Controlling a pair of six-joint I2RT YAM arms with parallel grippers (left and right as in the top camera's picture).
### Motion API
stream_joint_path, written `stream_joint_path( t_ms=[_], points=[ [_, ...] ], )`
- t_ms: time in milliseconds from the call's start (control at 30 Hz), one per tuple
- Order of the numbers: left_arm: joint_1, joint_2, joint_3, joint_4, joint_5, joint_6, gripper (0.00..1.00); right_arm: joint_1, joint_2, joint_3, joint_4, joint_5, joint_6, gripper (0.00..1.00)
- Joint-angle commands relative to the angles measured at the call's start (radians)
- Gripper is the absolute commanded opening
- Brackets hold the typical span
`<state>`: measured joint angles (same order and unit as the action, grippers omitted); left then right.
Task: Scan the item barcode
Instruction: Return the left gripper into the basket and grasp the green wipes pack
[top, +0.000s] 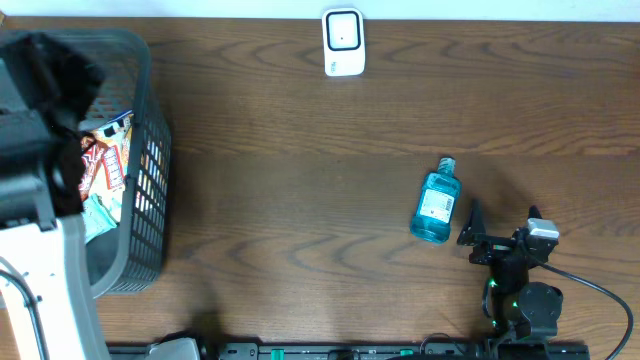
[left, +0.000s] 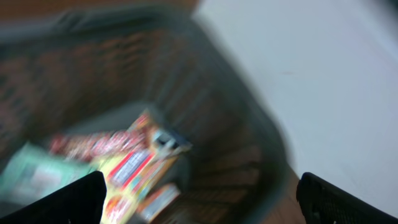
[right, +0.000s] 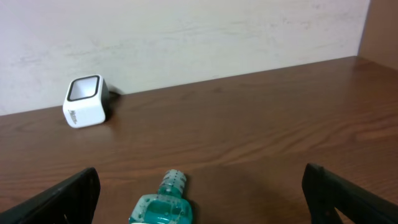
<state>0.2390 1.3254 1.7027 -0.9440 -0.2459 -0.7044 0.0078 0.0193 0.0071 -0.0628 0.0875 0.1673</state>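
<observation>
A blue liquid bottle (top: 436, 205) lies on its side on the brown table, white label up, cap pointing to the far edge. In the right wrist view the bottle (right: 163, 207) shows only its cap end at the bottom. My right gripper (top: 500, 228) stands open just right of the bottle, touching nothing; its fingertips frame the lower corners around the right gripper (right: 199, 205). The white barcode scanner (top: 343, 42) stands at the far edge, seen again as the scanner (right: 86, 101). My left gripper (left: 199, 199) hangs open and blurred over the grey basket (top: 150, 200).
The basket (left: 249, 124) at the table's left end holds colourful snack packets (left: 134, 165) and a pale green packet (left: 31, 177). The left arm's white body (top: 40, 260) covers part of the basket. A black cable (top: 600, 290) runs from the right gripper.
</observation>
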Motion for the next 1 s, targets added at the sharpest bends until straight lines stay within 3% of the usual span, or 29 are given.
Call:
stream_joint_path(
  t_ms=[0, 133, 333, 567, 967],
  points=[
    [0.098, 0.063, -0.018, -0.108, -0.010, -0.312, 0.98, 0.005, 0.000, -0.002, -0.002, 0.015, -0.011, 0.99],
    [0.167, 0.139, -0.062, -0.217, -0.010, -0.477, 0.98, 0.005, 0.000, -0.002, -0.002, 0.015, -0.011, 0.99],
    [0.210, 0.266, -0.154, -0.226, -0.010, -0.492, 0.98, 0.005, 0.000, -0.002, -0.002, 0.015, -0.011, 0.99],
    [0.266, 0.311, -0.305, -0.191, -0.010, -0.603, 0.97, 0.005, 0.000, -0.002, -0.002, 0.015, -0.011, 0.99],
    [0.334, 0.313, -0.518, 0.078, -0.009, -0.512, 0.98, 0.005, 0.000, -0.002, -0.002, 0.015, -0.011, 0.99]
  ],
)
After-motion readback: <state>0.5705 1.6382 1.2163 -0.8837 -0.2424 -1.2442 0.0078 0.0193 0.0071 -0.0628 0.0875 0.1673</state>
